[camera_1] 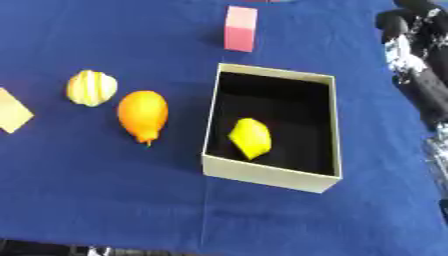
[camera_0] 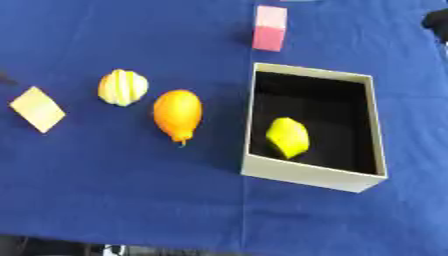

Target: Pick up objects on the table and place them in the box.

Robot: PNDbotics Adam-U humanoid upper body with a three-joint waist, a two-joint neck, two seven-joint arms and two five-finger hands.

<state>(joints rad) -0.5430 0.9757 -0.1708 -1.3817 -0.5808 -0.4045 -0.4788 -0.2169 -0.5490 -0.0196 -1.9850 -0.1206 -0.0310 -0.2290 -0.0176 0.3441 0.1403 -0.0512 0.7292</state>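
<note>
Blue cloth covers the whole desk (camera_0: 105,200). The open cardboard box (camera_0: 306,172) sits right of the desk's middle, looking about square, and a yellow lemon-like fruit (camera_0: 287,137) already lies on its dark floor toward the near wall.

At the far right edge, the right robot hand (camera_1: 418,35) shows mostly in the right eye view, a black and silver mass beyond the box's far right corner; I cannot tell whether its fingers are open or curled, and nothing seems to be in it. Only a dark tip of the left robot hand shows, at the left edge.

Left of the box lies the orange fruit (camera_0: 178,114), long axis pointing far to near, stem tip toward the near edge. Further left and slightly farther back sits the striped yellow-and-white round thing (camera_0: 122,87). A pink block (camera_0: 269,28) stands just beyond the box's far wall, and a tan square piece (camera_0: 38,109) lies near the left edge.

The pink block looks nearest the right hand; the fruits lie across the box from it, likelier work for the left arm.
</note>
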